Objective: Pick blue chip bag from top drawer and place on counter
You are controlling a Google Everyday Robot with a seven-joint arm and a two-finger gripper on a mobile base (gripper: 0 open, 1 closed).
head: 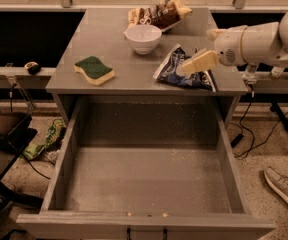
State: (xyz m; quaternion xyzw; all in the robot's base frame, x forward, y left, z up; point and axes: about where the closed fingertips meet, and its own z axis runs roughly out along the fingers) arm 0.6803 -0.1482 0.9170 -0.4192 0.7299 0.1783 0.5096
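Note:
The blue chip bag (pixel 176 71) is a crinkled navy foil bag lying on the counter (pixel 109 44) near its front right edge. My gripper (pixel 200 51) reaches in from the right, directly over the bag. Its jaws look parted: the lower cream finger (pixel 196 64) lies across the bag's right part and the other finger shows above it. The top drawer (pixel 144 179) is pulled fully out below the counter, and its speckled grey floor holds nothing.
A white bowl (pixel 143 38) stands at mid counter, with a brown-and-yellow snack bag (pixel 159 14) behind it. A green-and-yellow sponge (pixel 94 69) lies at the front left. Cables and a shoe (pixel 285 188) lie on the floor to the right, clutter to the left.

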